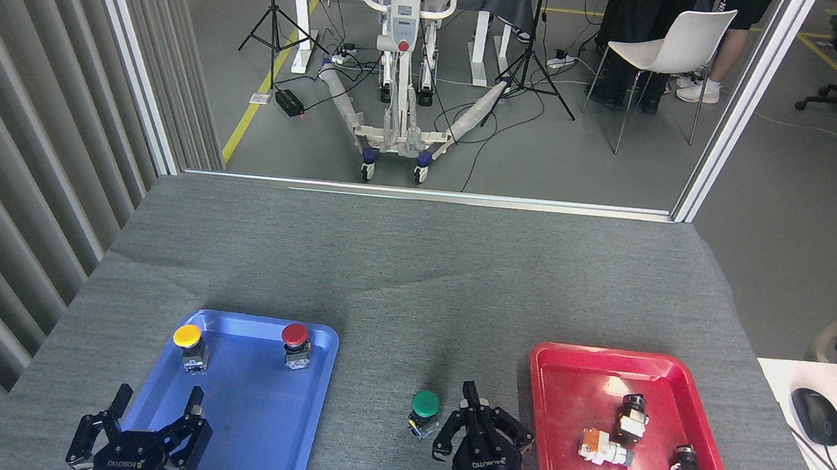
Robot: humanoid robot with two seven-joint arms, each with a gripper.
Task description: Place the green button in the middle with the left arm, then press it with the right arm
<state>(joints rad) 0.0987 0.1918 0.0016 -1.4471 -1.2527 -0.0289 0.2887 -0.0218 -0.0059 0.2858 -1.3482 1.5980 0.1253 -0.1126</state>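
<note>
The green button (425, 406) stands upright on the grey cloth in the middle (397, 301), between the two trays, with its dark-green cap fully in sight. My right gripper (481, 424) is just to the right of it, a small gap apart, its fingers drawn in and holding nothing. My left gripper (156, 407) hangs over the near end of the blue tray (250, 432), fingers spread open and empty.
On the blue tray stand a yellow button (188, 343) and a red button (294, 344). The red tray (573, 370) on the right holds several small switch parts. A computer mouse (815, 415) lies on a white desk at the far right.
</note>
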